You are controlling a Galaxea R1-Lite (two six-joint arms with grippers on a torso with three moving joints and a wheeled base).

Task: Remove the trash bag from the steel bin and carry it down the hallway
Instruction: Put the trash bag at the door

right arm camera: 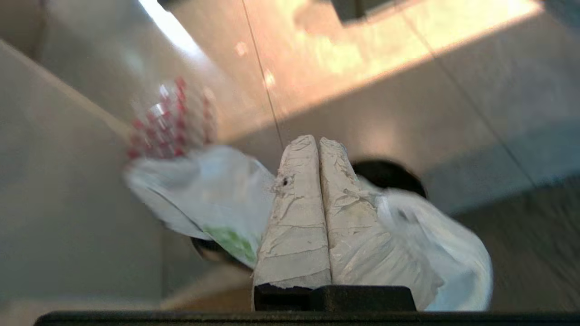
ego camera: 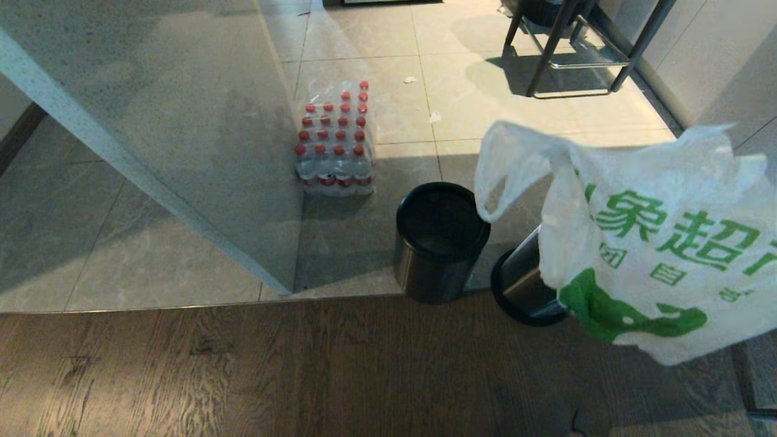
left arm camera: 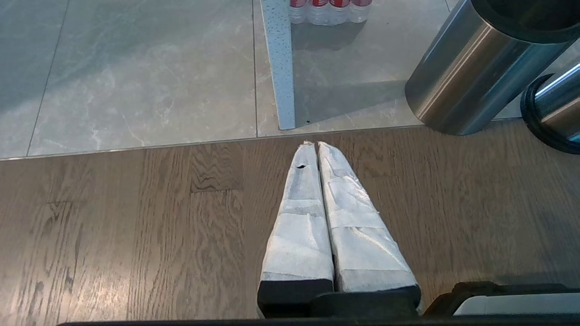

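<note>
The trash bag point(ego camera: 655, 243) hung in mid-air on the robot's right side, above and partly in front of the steel bin point(ego camera: 525, 285), which leaned over at a tilt w/ its black base band showing. So the bag looked already out of the bin; judging from that, the pull-out step was done and the carry was what remained.

Right gripper point(right arm camera: 318, 142) wasn't in the head view, but in its wrist view the two taped fingers point(right arm camera: 297, 217) were pressed together, w/ bag plastic bunched on both sides of them. Pinched on the bag, most likely near the top edge, which would explain why the bag dangled w/ one loop handle point(ego camera: 504, 176) flopping free toward the other bin. Thin film, a narrow pinch: prob. fine for an empty bag, though it could slip if swung.

Left gripper point(left arm camera: 314, 145) was parked low over the wood floor point(left arm camera: 136, 235), fingers closed on nothing, pointing toward the tile edge. Idle, out of the way.

Counts: bins, 2 – the tilted one under the bag, and a second bin point(ego camera: 440, 243) upright just beside it, no base band, black rim, looking empty inside. Bags: 1. Bottle pack point(ego camera: 335, 142): 1, red caps, approx. two dozen, set against the grey counter panel point(ego camera: 182, 121). One metal chair frame point(ego camera: 576, 54) stood further back on the tile floor point(ego camera: 376, 42), plus 2 small scraps of litter point(ego camera: 434, 116) there.
</note>
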